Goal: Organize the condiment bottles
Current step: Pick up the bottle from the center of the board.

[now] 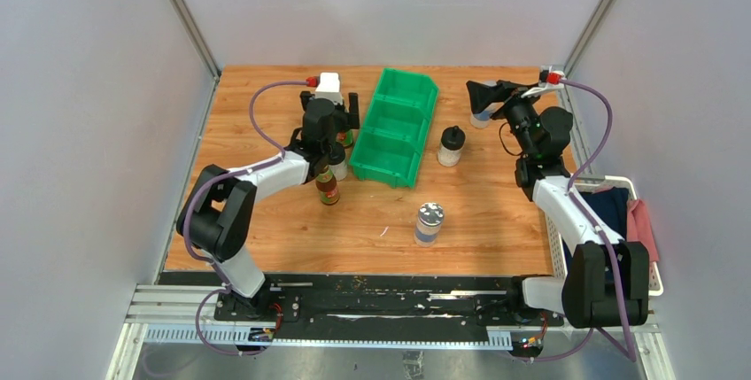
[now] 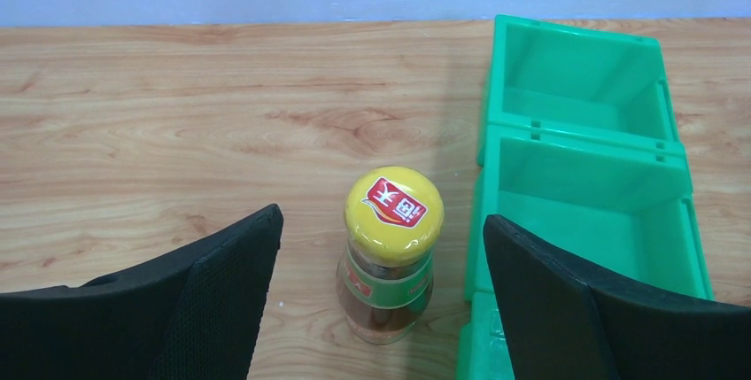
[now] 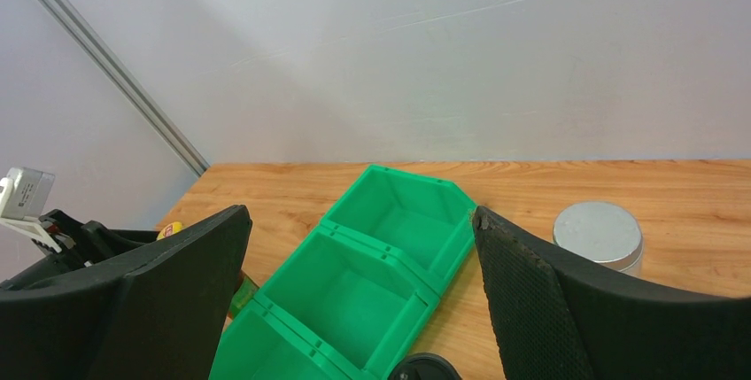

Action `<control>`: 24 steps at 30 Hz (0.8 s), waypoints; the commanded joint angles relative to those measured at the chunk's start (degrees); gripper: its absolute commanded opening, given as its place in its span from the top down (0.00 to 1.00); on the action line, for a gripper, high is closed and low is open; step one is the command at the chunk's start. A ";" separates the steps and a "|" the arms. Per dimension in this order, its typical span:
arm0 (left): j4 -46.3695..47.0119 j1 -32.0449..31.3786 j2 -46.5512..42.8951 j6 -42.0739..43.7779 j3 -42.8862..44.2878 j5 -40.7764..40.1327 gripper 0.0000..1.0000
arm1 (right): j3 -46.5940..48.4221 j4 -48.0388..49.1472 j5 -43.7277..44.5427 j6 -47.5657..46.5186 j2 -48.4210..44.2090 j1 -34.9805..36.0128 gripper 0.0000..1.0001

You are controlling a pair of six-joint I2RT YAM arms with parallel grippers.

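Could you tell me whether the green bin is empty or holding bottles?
Empty: seen from overhead, the green bin shows bare green floors in all three compartments.

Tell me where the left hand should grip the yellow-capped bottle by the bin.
Come straight down and grip the bottle just under its cap: it stands upright between the left hand's open fingers, and the green bin beside it likely crowds lower grips.

Wooden table (image 1: 266,229), plain grey walls (image 1: 89,132), white basket (image 1: 651,265)
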 commanded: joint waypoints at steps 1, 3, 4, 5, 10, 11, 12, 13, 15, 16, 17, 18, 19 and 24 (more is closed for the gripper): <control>1.54 0.26 -2.41 0.35 -0.90 -1.71 0.08 | -1.15 1.57 -0.14 0.09 -0.96 -0.76 0.00; 1.56 0.26 -2.42 0.77 -0.63 -1.53 0.09 | -1.33 1.55 0.34 0.10 -1.22 -0.70 0.00; 1.53 0.26 -2.41 1.10 -0.45 -0.96 0.10 | -1.31 1.28 0.57 0.13 -1.29 -0.70 0.00; 1.51 0.26 -2.26 1.48 -0.24 -0.22 0.11 | -0.99 0.51 0.75 -0.05 -1.26 -0.70 0.00; -1.80 0.50 -3.04 2.30 2.27 4.54 0.13 | 0.10 -3.89 1.27 -0.79 -2.42 -0.71 0.00; -3.84 0.67 -3.02 2.01 3.66 5.75 0.13 | 0.35 -4.96 1.58 -1.04 -2.71 -0.70 0.00; -5.87 0.85 -3.16 1.62 5.03 6.61 0.13 | 0.56 -6.30 1.94 -1.39 -3.08 -0.70 0.00; -7.48 0.87 -3.31 1.09 6.23 7.36 0.13 | 0.91 -7.73 2.12 -1.75 -3.42 -0.70 0.00; -11.82 0.88 -3.61 -0.02 9.10 8.17 0.13 | 1.77 -10.58 2.28 -2.62 -3.91 -0.70 0.00; -14.31 0.88 -3.73 -0.71 10.91 8.20 0.13 | 2.16 -11.86 2.22 -2.98 -4.01 -0.75 0.00; -17.07 0.88 -3.65 -1.27 12.75 8.51 0.13 | 2.53 -13.29 2.09 -3.33 -4.10 -0.77 0.00; -19.70 0.88 -3.57 -1.90 14.58 8.69 0.13 | 2.90 -14.48 2.07 -3.58 -4.15 -0.75 0.00; -22.65 0.88 -3.46 -2.55 16.61 8.42 0.13 | 3.19 -15.40 1.96 -3.68 -4.16 -0.73 0.00; -42.73 0.88 -0.39 -5.28 29.78 5.63 0.14 | 4.24 -18.15 1.82 -3.48 -4.16 -0.73 0.00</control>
